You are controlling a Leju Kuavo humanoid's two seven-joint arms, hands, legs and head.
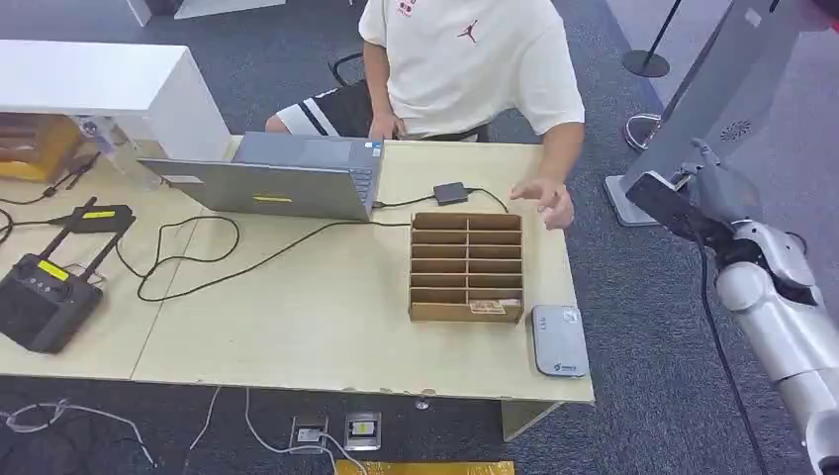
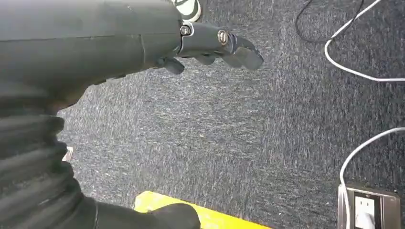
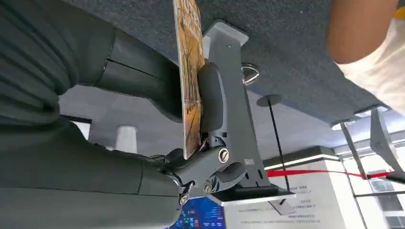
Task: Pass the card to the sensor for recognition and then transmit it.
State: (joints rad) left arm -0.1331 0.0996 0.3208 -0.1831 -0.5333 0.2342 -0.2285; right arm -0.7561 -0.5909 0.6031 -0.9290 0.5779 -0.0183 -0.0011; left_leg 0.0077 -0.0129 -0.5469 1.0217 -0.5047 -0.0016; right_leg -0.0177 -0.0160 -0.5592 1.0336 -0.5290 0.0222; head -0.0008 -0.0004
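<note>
Off the right end of the pale wooden desk (image 1: 326,327), the right hand (image 1: 693,203) is raised beside a tall grey slanted stand (image 1: 727,89), and the right wrist view shows it pinching a thin orange-and-yellow printed card (image 3: 187,71) edge-on between the thick grey thumb (image 3: 210,98) and the darker fingers behind. The card sits well apart from the flat grey rounded sensor pad (image 1: 559,339), which lies on the desk just beside the brown cardboard sorting tray (image 1: 466,265). The left hand (image 2: 215,45) hangs over dark carpet holding nothing, its fingers loosely apart. The main risk, as I judge it, is the pinch: the thumb bears on only a small area of a smooth card, so a quick swing toward the pad could let it pivot or slip out onto the carpet. A second risk is the stand, close enough that the card's free edge could clip it on the way. A person's hand (image 1: 546,201) hovers over the desk's far right corner near the tray, and the arm's path could cross it. Brought down tilted or off to one side, the card may not be read.
</note>
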